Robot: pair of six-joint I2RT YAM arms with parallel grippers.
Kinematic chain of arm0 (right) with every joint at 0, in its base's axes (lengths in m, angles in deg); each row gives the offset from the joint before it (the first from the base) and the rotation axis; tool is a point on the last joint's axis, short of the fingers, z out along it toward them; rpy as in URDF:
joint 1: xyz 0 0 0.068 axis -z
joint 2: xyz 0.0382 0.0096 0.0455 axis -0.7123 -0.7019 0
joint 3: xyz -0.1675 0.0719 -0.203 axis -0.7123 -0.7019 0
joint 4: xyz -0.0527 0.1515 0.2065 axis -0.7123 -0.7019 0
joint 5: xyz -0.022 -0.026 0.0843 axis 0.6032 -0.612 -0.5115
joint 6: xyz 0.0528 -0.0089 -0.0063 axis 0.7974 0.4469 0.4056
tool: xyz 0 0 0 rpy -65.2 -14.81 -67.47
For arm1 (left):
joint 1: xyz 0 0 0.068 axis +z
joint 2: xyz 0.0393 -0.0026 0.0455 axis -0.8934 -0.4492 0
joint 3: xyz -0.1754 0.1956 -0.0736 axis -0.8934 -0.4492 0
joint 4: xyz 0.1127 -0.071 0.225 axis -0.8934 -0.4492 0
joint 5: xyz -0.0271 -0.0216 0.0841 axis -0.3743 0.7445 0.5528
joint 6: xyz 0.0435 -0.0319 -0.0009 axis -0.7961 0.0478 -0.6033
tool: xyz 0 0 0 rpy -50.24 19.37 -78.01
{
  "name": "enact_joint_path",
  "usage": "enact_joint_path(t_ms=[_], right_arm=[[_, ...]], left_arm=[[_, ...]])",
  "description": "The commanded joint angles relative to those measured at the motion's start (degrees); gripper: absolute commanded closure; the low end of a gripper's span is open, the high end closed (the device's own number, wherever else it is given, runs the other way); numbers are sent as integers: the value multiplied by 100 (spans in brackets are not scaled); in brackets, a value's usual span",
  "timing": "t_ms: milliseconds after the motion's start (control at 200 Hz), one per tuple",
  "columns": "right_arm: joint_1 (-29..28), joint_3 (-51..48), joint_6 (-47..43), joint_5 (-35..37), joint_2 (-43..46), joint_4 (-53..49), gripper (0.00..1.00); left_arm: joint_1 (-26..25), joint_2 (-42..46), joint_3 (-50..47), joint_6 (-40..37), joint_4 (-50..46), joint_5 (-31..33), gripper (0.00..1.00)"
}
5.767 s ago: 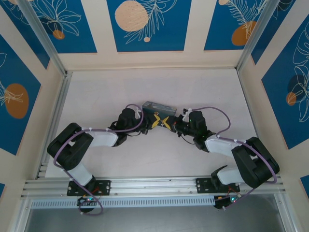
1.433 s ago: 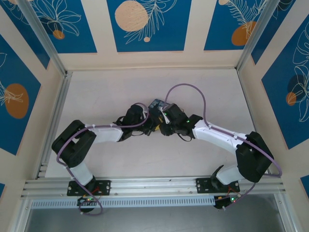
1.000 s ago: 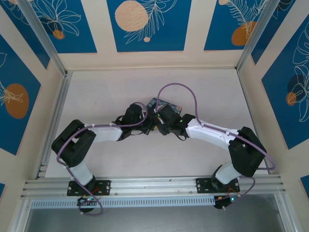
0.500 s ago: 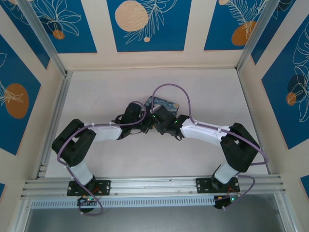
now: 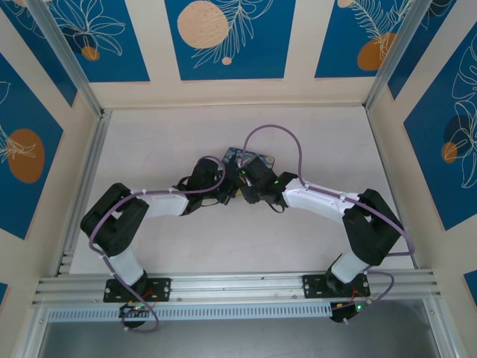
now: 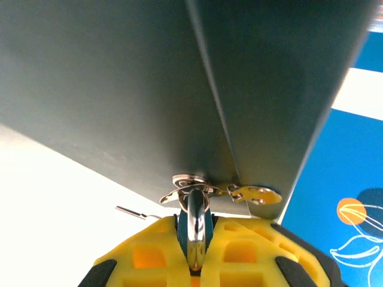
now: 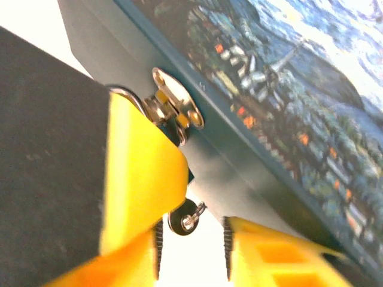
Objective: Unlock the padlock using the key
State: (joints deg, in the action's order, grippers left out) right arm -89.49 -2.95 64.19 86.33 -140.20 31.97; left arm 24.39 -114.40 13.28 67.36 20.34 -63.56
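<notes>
Your padlock (image 6: 194, 218), bottom centre of the left wrist view, hangs from the hasp (image 6: 190, 182) of the tin (image 6: 119, 89), clamped by your left gripper (image 6: 196, 248). The key (image 7: 185, 218), lower centre of the right wrist view, sits between the parted jaws of your right gripper (image 7: 191, 248).

Left pincer (image 6: 194, 260) clamped, right pincer (image 7: 191, 242) parted

Overhead view bright, even; wrist views blurred, padlock (image 6: 195, 230) glinting.

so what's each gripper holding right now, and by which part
The left gripper is shut on the padlock, pinching its shackle. The right gripper holds nothing: its jaws stand apart around the head of the key.
</notes>
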Motion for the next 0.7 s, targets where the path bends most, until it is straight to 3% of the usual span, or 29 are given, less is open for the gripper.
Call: enact_joint_path(t_ms=[0,215,445,590,695], right_arm=[[39,-20,710,-789,533,-28,59],[253,-546,1996,-1498,1262,18,46],[256,-1030,3326,-2124,1415,603,43],[181,-1422,3915,-2125,1393,1004,43],[189,-1614,4182,-2047,1408,1144,43]], left_arm=[[-164,-22,-30,-50,109,-440,100],[-188,-170,-119,-449,-157,-357,100],[-271,-398,-289,-760,-235,-235,100],[-278,-349,-450,-845,-221,-108,78],[-278,-88,-589,-908,-310,66,51]])
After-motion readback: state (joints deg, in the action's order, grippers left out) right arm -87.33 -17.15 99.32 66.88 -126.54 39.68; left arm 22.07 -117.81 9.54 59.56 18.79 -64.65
